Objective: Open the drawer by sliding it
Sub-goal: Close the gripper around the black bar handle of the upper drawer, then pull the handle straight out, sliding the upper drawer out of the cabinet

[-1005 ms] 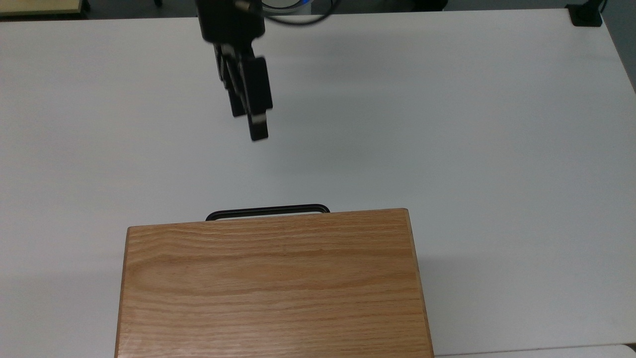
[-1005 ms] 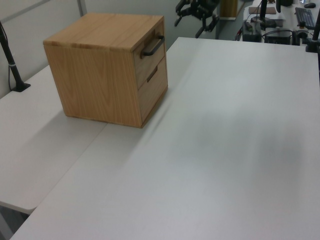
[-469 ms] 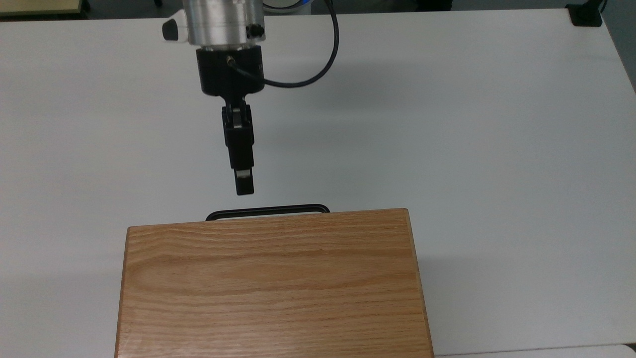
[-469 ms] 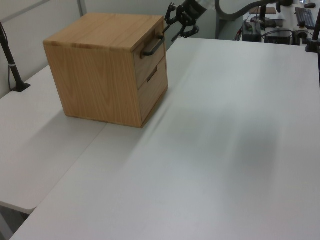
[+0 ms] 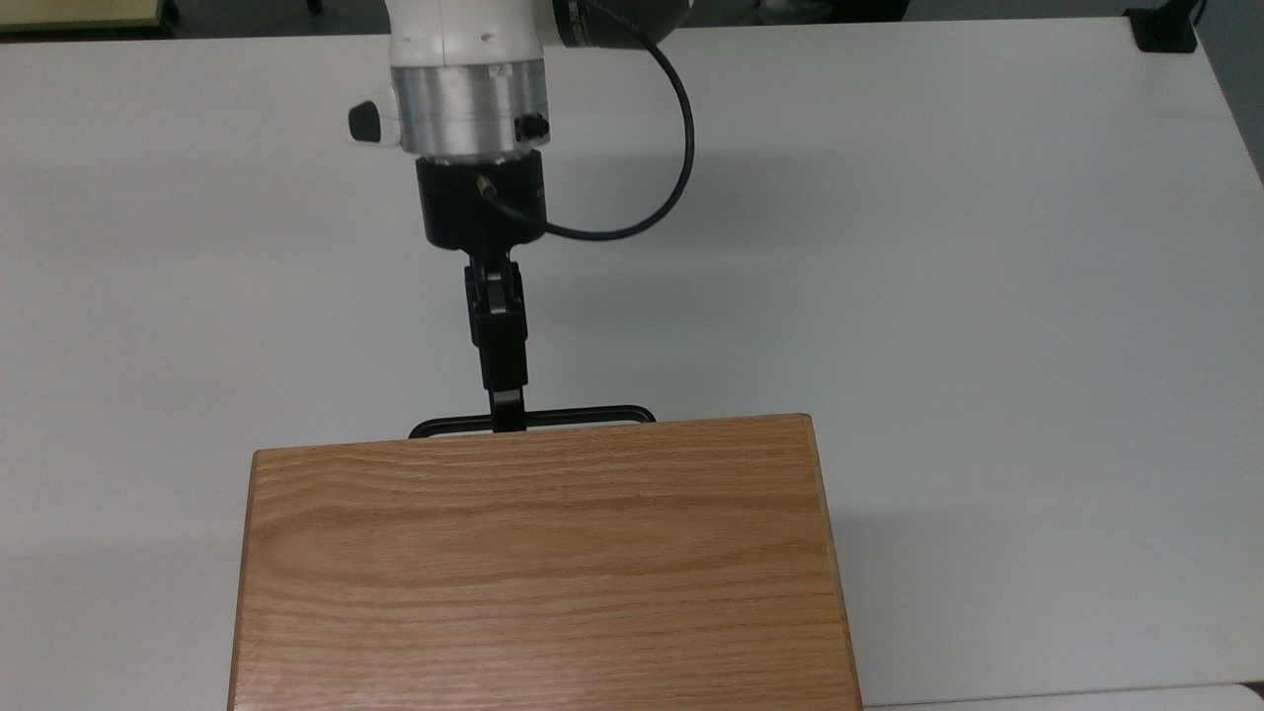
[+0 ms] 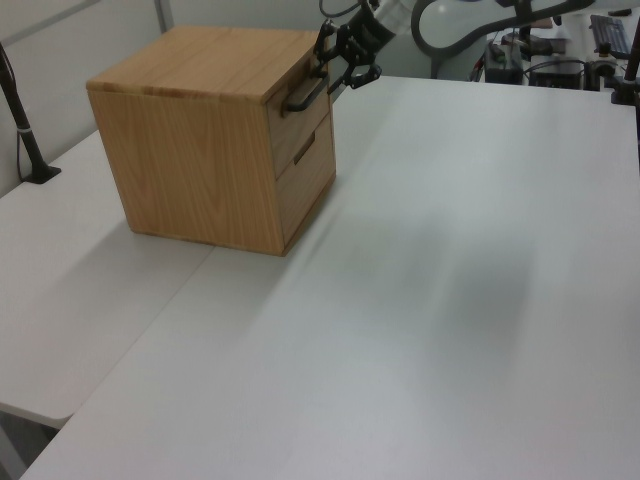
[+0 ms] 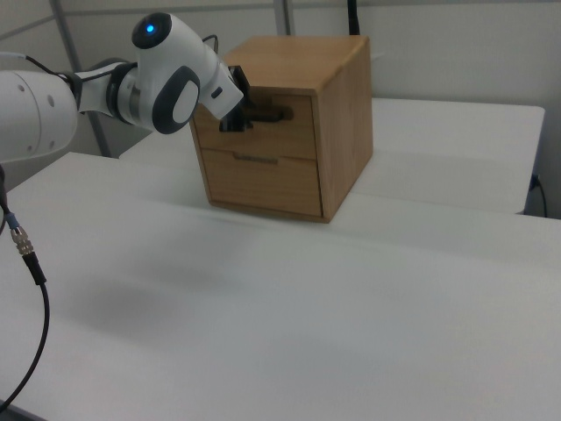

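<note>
So the pincer (image 5: 508,415) has moved in onto the drawer (image 7: 263,123) handle (image 5: 583,416), grip state I can't tell, drawer looks unopened.

Top view looks straight down; left and right views face the cabinet (image 6: 215,140) obliquely.

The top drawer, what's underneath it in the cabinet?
Under the top drawer sits a second drawer front, closed. Its inside is hidden, as is the top drawer's, since both are shut.
</note>
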{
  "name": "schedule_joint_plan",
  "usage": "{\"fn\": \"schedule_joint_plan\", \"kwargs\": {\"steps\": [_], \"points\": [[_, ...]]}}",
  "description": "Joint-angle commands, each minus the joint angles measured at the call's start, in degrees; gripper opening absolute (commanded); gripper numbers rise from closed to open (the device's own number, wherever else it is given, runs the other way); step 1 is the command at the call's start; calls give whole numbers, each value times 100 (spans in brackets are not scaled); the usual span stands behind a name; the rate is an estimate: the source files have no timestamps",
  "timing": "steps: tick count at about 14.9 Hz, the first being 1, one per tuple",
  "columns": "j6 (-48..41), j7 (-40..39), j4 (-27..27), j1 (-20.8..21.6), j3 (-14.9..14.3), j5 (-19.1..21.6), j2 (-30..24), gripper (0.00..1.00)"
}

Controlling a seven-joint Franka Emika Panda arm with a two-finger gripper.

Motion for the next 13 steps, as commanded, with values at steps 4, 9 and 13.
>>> {"fn": "schedule_joint_plan", "kwargs": {"steps": [4,9,13], "points": [[322,34,178,14,72,125,325,9],[226,-141,-497,-117,247,72,-332,0],[-510,-396,-1121,-161,353,55,-1062,0]]}}
